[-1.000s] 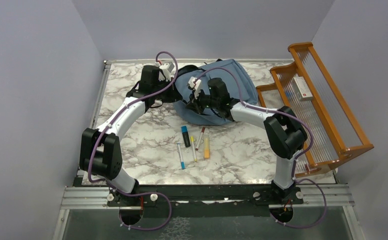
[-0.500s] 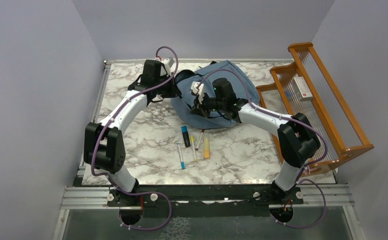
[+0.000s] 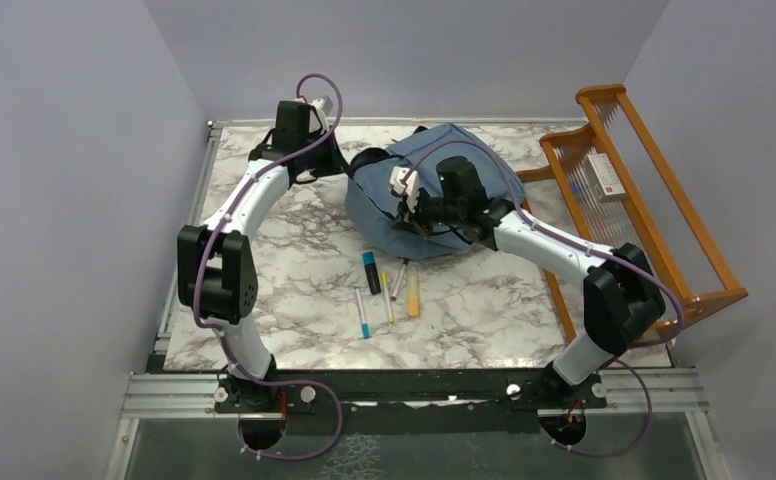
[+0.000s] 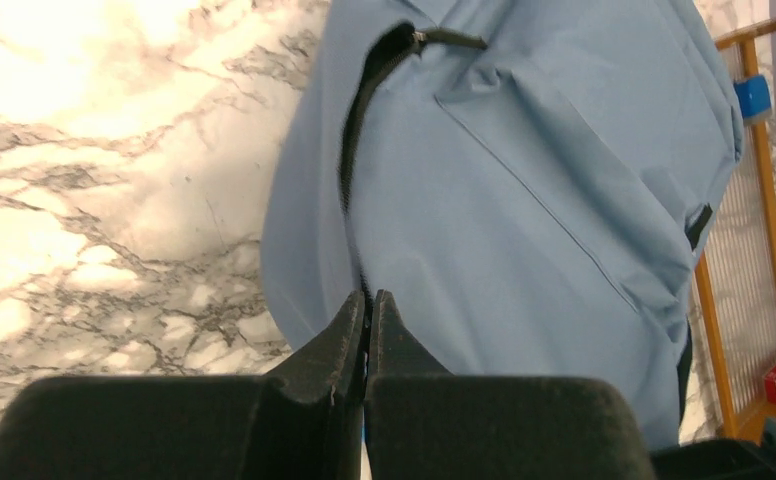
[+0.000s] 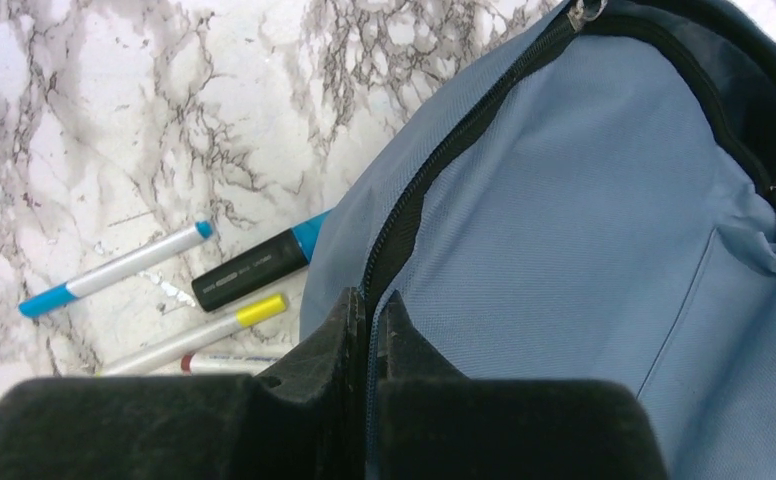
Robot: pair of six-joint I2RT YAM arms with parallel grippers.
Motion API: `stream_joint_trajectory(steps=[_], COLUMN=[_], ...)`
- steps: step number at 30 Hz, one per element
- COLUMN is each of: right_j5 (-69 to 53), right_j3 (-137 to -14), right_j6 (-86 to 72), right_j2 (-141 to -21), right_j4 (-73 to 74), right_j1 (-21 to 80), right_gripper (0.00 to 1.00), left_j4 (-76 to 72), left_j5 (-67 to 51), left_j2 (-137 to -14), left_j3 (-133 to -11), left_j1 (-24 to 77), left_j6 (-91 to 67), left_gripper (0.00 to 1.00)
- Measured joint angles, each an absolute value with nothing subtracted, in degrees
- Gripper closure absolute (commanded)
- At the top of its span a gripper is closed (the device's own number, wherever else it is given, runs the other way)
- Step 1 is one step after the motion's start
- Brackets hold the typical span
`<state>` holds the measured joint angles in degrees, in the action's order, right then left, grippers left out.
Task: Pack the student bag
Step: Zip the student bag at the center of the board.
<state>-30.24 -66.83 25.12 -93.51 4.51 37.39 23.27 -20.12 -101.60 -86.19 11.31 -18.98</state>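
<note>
The student bag (image 3: 434,165) is a dusty-blue backpack lying at the back middle of the marble table. My left gripper (image 3: 336,168) is at its left edge. In the left wrist view its jaws (image 4: 367,295) are shut, with the bag's black zipper line (image 4: 349,160) running into their tips. My right gripper (image 3: 411,213) is at the bag's near edge. In the right wrist view its jaws (image 5: 369,300) are shut on the bag's black zipper (image 5: 434,170).
Several pens and markers (image 3: 389,285) lie just in front of the bag, among them a black highlighter (image 5: 254,270) and a blue-and-white pen (image 5: 114,270). An orange wooden rack (image 3: 654,220) holding a small white-and-red box (image 3: 604,175) stands along the right edge.
My left arm has stretched toward the back left. My right gripper has shifted to the right, and the bag has shifted slightly to the right with both grips.
</note>
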Motion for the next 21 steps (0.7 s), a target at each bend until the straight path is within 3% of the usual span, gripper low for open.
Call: stream_joint_trajectory(steps=[13,14,18,21], right_j5=[-28.88,-28.62,-26.96,-26.37], right_j3=[-65.3,-64.75,-61.87,-59.81], right_j6=[25.58,25.56,24.38,20.69], right_j2=[-89.27,-88.75,-85.82,-83.07], right_j4=[9.5,9.41,8.86,9.74], right_j1=[37.39,37.39,37.41,37.45], right_gripper=[0.99,0.97,0.65,0.48], left_j4=[23.38,23.4,23.42,20.25], left_j5=[-21.89,-22.72,-26.15,-26.79], left_j2=[-110.85,-111.53,-112.12,-111.66], left_j3=[-98.06,-98.7,-98.85,-97.41], left_j1=[9.39,9.39,9.41,9.28], left_j6=[-17.89,-17.91,-17.93,-17.19], left_gripper=[1.0,1.0,1.0,1.0])
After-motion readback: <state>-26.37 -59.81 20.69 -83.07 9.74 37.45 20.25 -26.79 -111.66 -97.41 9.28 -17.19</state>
